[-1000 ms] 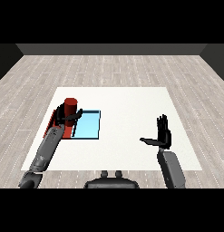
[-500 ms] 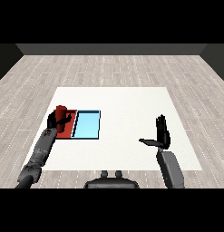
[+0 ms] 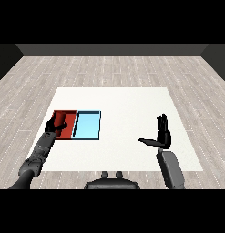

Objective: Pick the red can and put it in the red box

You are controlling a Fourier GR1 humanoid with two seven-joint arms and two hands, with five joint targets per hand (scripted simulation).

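Worktop white and square-edged, set on a floor of pale grey planks, with a dark wall behind.

Two trays lying side by side toward the left half of the worktop, long sides touching. Red tray on the outer, left side; light blue tray just beside it on the inner side, nearer the middle. Both flat on the surface, slightly skewed, near edges leaning a little leftward.

Left robot hand low over the left part of the red tray, covering that tray's left rim and part of its floor. Reached there on the left forearm, a grey limb running up from the lower left corner across the worktop's near left edge. Spread apart or clamped on something: cannot tell, dark shape against dark red.

Red can not to be told apart from the red of the tray. No separate outline seen standing on the worktop or on the light blue tray. If anywhere in sight, then at the red tray, under or against the left robot hand; cannot tell whether lying inside or held.

Right robot hand well apart from both trays, above the right half of the worktop. Held upright, fingers straight and pointing up and away, thumb stuck out sideways toward the middle. Apart, holding nothing, touching nothing. Right forearm rising from the lower right, grey, ending at the wrist just below the palm.
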